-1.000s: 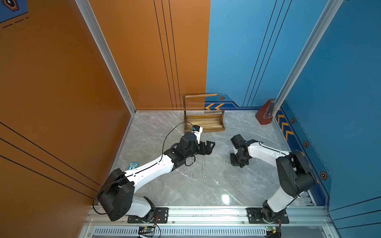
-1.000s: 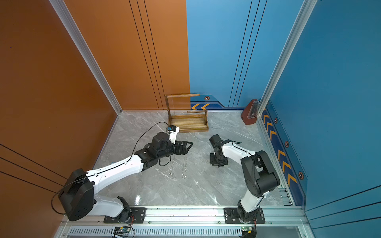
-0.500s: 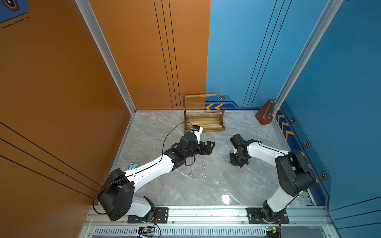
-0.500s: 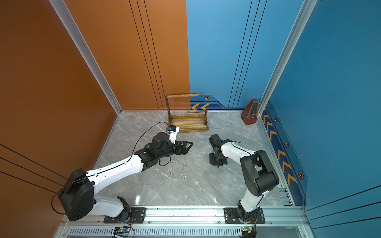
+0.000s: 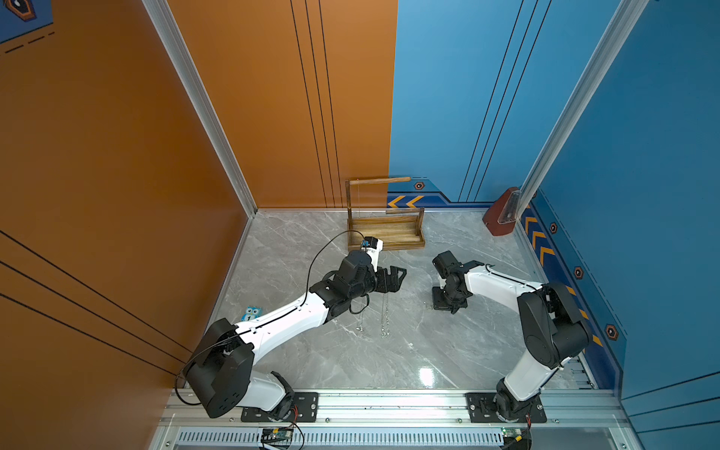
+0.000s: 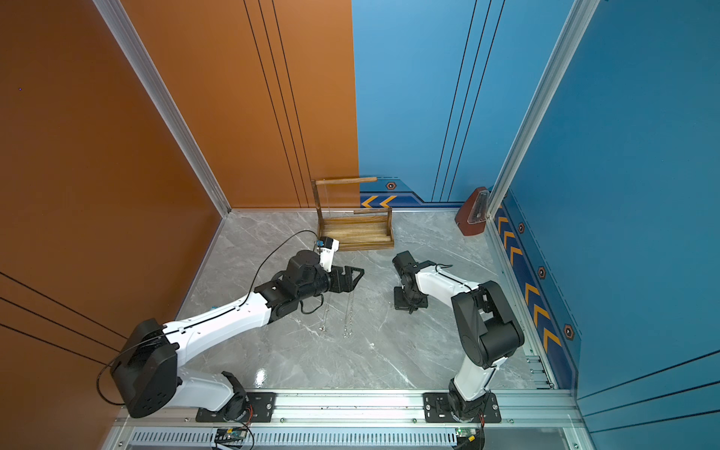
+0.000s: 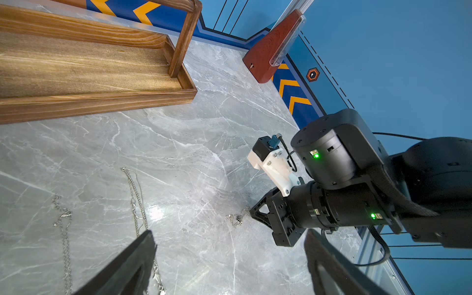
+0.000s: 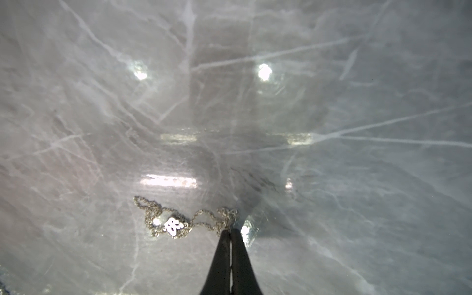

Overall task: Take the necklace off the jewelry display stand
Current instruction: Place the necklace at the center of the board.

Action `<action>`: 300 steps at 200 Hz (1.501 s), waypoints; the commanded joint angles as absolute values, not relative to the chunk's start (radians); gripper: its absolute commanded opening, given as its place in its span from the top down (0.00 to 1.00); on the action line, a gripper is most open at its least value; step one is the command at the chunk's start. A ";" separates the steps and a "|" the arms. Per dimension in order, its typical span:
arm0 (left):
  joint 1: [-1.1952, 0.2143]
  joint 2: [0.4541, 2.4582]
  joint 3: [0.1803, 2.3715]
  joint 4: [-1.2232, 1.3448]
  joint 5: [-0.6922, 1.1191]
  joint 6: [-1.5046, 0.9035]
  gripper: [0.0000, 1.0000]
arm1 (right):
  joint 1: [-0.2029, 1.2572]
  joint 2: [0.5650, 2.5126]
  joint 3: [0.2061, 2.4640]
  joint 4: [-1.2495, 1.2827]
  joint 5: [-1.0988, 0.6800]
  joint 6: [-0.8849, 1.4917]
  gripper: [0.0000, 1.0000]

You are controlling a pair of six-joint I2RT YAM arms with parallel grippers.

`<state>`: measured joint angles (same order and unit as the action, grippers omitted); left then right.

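I held my right pincer [image 8: 230, 230] shut at the heaped necklace [image 8: 173, 224] to snag it, left pincer [image 7: 228, 234] wide.

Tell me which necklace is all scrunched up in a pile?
The necklace with the white charm, at the tips of the shut right gripper. The other two chains lie stretched out straight.

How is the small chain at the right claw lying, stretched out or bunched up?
Bunched up: the small chain lies in a loose tangle on the marble floor, at the tips of the shut right gripper.
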<state>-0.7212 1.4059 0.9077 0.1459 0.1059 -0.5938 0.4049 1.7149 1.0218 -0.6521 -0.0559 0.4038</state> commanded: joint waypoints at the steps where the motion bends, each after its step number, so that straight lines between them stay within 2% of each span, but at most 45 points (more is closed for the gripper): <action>1: -0.726 1.388 0.896 0.152 0.081 -0.598 0.07 | 0.397 1.741 1.011 -0.669 -0.059 0.390 0.99; 55: -0.727 1.389 0.897 0.152 0.084 -0.595 0.07 | 0.390 1.670 1.009 -0.668 -0.102 0.395 1.00; 167: -0.763 1.461 0.950 0.152 0.172 -0.530 0.05 | 0.340 1.367 0.986 -0.667 -0.305 0.440 1.00; 193: -0.774 1.489 0.963 0.150 0.186 -0.524 0.05 | 0.340 1.360 0.984 -0.685 -0.271 0.425 1.00; 214: -0.777 1.488 0.965 0.151 0.179 -0.524 0.05 | 0.372 1.431 0.995 -0.726 -0.213 0.389 0.81; 240: -0.778 1.475 0.965 0.150 0.171 -0.524 0.05 | 0.404 1.521 1.005 -0.725 -0.116 0.380 0.68; 300: -0.778 1.463 0.957 0.150 0.168 -0.526 0.05 | 0.428 1.674 1.070 -0.703 -0.042 0.391 0.66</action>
